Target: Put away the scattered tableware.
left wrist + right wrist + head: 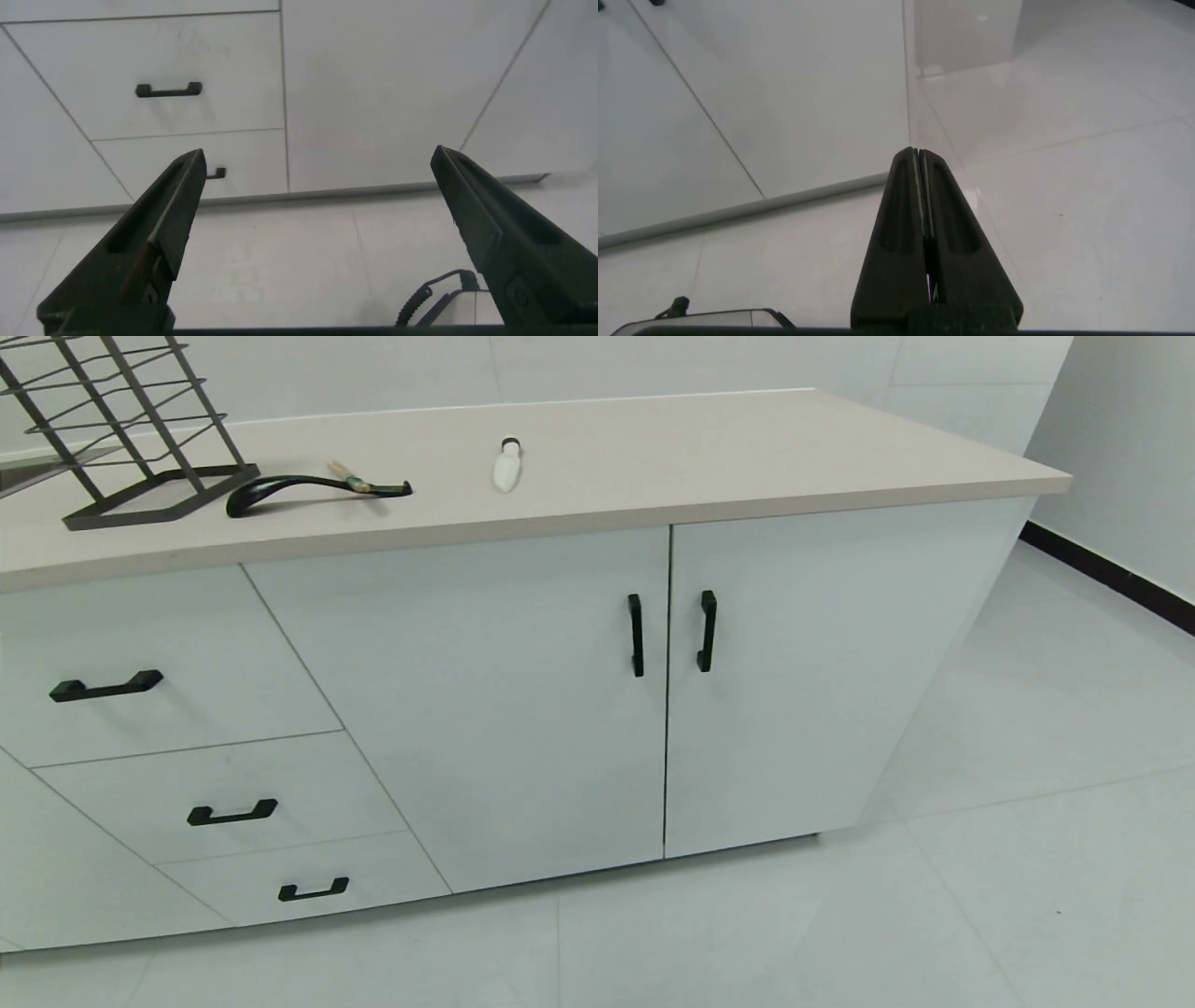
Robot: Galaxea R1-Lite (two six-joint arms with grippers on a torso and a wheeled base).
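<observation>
On the beige countertop (653, 448) lie a black ladle (280, 490), a small brush with a wooden handle (350, 478) resting across it, and a white spoon-like utensil (506, 467). A black wire rack (121, 429) stands at the counter's left end. My left gripper (318, 168) is open, held high in front of the drawers (168, 89), nothing between its fingers. My right gripper (921, 163) is shut and empty, held higher than the countertop.
Below the counter are three drawers with black handles (107, 688) on the left and two cabinet doors (667, 635), all closed. White tiled floor (1027, 803) lies open to the right. A wall with a dark skirting (1120, 579) stands at the far right.
</observation>
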